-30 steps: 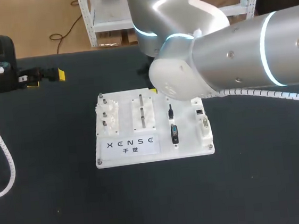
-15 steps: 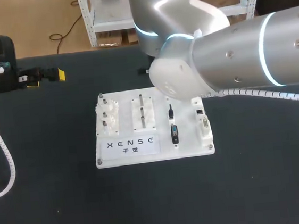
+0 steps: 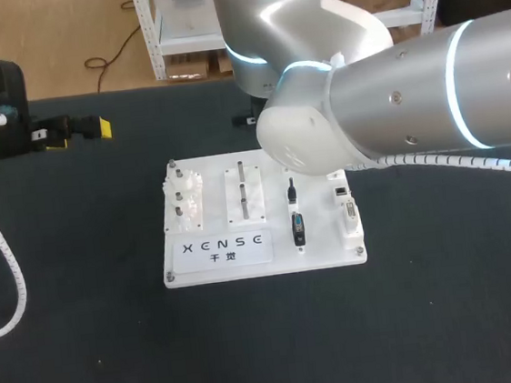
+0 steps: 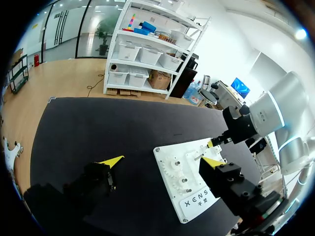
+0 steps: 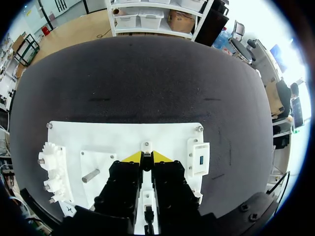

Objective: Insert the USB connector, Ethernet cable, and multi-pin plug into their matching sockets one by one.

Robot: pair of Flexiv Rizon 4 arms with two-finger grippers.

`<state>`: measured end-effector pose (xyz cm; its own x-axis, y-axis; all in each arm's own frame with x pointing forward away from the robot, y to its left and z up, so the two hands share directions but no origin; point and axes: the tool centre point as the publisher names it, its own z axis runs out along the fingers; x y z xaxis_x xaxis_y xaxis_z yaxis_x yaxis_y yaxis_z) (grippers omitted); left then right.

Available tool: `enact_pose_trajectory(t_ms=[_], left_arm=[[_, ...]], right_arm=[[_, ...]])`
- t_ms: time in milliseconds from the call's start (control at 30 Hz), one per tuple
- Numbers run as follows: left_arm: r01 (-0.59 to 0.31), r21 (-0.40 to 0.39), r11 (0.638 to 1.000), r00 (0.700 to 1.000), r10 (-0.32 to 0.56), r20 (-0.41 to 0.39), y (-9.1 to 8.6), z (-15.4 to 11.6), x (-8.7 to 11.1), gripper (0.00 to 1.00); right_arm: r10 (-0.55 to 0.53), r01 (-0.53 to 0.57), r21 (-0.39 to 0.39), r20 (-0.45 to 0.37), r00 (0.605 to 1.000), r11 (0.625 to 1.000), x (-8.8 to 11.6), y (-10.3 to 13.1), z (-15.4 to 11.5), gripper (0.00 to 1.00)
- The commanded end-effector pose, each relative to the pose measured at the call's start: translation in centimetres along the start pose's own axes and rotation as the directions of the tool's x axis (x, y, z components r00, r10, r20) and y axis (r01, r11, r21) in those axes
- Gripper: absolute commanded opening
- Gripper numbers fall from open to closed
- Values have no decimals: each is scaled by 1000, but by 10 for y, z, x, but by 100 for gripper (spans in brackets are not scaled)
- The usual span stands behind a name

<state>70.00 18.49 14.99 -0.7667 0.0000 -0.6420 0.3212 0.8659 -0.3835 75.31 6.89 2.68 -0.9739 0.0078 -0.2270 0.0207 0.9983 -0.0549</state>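
Observation:
A white board (image 3: 177, 268) lies mid-table. Two black connectors stand in its holders: a small one (image 3: 290, 188) and a bigger one with a blue face (image 3: 298, 229). The white socket block (image 3: 346, 211) sits to their right. My right arm covers the board's far edge in the head view, hiding its gripper there. In the right wrist view my right gripper (image 5: 147, 157) is shut on a small dark connector (image 5: 146, 161) at the board's far end, with the socket block (image 5: 198, 158) beside it; its type I cannot tell. My left gripper (image 3: 84, 129) (image 4: 162, 161) is open and empty, far left of the board.
A gear fixture (image 3: 183, 199) (image 5: 51, 164) and a peg fixture (image 3: 244, 191) (image 5: 91, 175) take up the board's left half. A white coiled cable (image 3: 6, 254) hangs along the table's left side. Black table surface surrounds the board.
My right gripper's fingers have closed together at the board's far edge. The yellow tip that showed there a second ago is now hidden under the arm. The left arm has kept still.

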Motion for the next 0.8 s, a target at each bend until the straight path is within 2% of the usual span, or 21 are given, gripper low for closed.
enact_pose_trajectory(t_ms=[33,400,800], left_arm=[[0,0,1000,1000,0,0,0,0,0,100],[0,0,1000,1000,0,0,0,0,0,100],[0,0,1000,1000,0,0,0,0,0,100]], right_arm=[[8,-7,-13,43,999,1000,9,-8,-11,0],[43,-40,-31,87,995,999,5,-33,-30,0],[65,-67,33,66,996,997,9,-73,-14,0]])
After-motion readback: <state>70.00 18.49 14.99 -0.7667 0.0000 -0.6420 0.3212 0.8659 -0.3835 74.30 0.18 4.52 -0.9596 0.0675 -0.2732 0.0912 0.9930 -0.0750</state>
